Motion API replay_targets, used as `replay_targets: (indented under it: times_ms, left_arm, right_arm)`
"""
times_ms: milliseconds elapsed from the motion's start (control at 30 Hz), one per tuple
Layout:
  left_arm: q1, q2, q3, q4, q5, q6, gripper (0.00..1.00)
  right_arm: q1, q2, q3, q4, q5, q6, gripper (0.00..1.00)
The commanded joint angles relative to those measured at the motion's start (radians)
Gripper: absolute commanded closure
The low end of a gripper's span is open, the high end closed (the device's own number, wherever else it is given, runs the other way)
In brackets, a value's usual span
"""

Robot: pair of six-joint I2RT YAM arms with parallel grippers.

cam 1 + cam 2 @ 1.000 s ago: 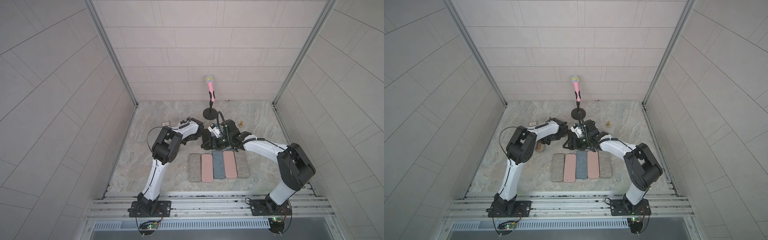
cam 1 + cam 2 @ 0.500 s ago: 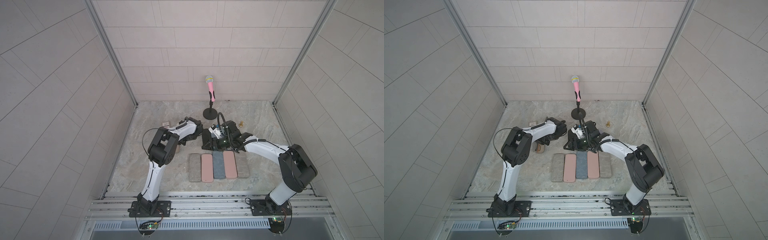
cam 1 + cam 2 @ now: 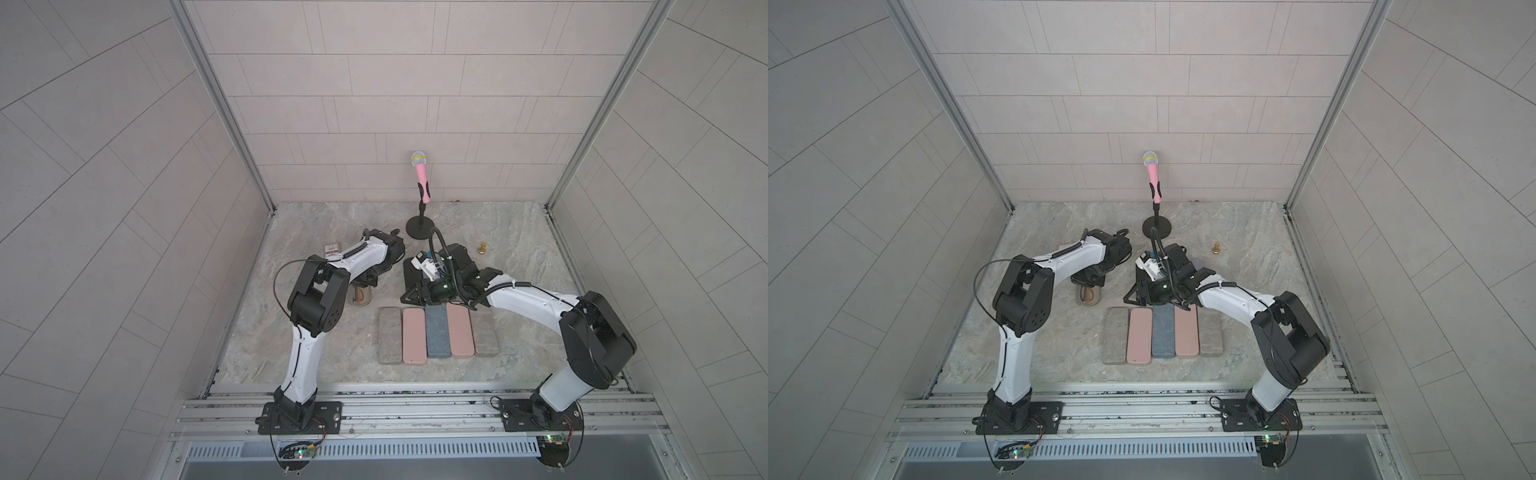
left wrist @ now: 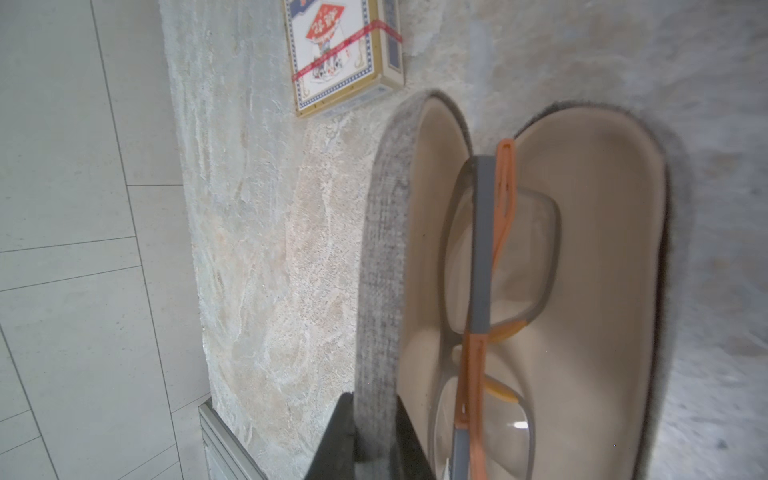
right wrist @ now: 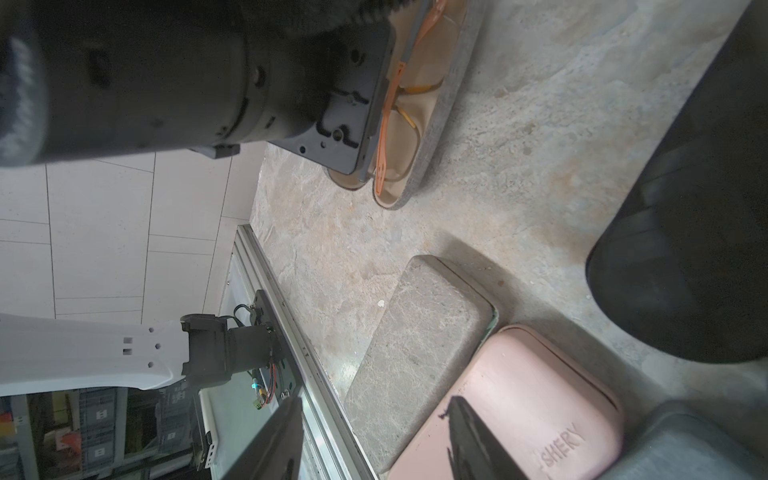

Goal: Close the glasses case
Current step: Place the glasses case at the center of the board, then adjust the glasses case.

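While glasses case (image 4: 582, 291) lies open, long axis toward card box (image 4: 336, 54) | left jaws astride lid (image 4: 380, 270), grip unclear | right jaws apart

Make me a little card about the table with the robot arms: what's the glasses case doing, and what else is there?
Case: open, one half tipped up
Glasses: inside the case
Left jaws: pinching the tipped-up half's rim
Right jaws: open, empty, near the row
Row: five shut cases, side by side
Cards: flat, beside the open case
Microphone: upright, at the back
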Motion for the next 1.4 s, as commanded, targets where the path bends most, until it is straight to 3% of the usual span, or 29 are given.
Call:
replay_targets:
  times_ms: [0,133,267,433,600,800,867,1133,1367]
  left_arm:
    - [-0.001,-0.055,-0.015,0.017,0.036,0.005,0.72]
    - [-0.001,-0.071,-0.018,0.024,0.043,0.005,0.56]
    - [0.002,-0.093,-0.026,0.022,0.036,0.002,0.48]
    - [0.016,-0.148,-0.017,0.014,0.032,0.0,0.47]
    - [0.106,-0.251,-0.044,0.023,0.082,0.0,0.47]
    - [0.362,-0.438,-0.254,0.189,0.379,-0.008,0.47]
    - [0.406,-0.473,-0.323,0.236,0.419,-0.018,0.47]
    - [0.438,-0.556,-0.524,0.368,0.492,-0.05,0.47]
    - [0.511,-0.622,-0.601,0.395,0.525,-0.04,0.47]
  right_arm:
    - [0.023,-0.037,0.002,0.001,0.042,-0.036,0.43]
    - [0.042,-0.015,0.012,0.011,0.055,-0.034,0.42]
    - [0.057,0.002,0.026,0.014,0.066,-0.031,0.42]
    - [0.106,0.013,0.075,-0.04,0.116,-0.07,0.42]
    - [0.188,0.027,0.148,-0.11,0.279,-0.114,0.47]
    - [0.293,0.182,0.375,-0.284,0.446,-0.167,0.55]
    - [0.315,0.257,0.466,-0.331,0.477,-0.175,0.55]
    - [0.355,0.542,0.794,-0.493,0.548,-0.17,0.58]
    - [0.36,0.669,0.964,-0.556,0.597,-0.174,0.67]
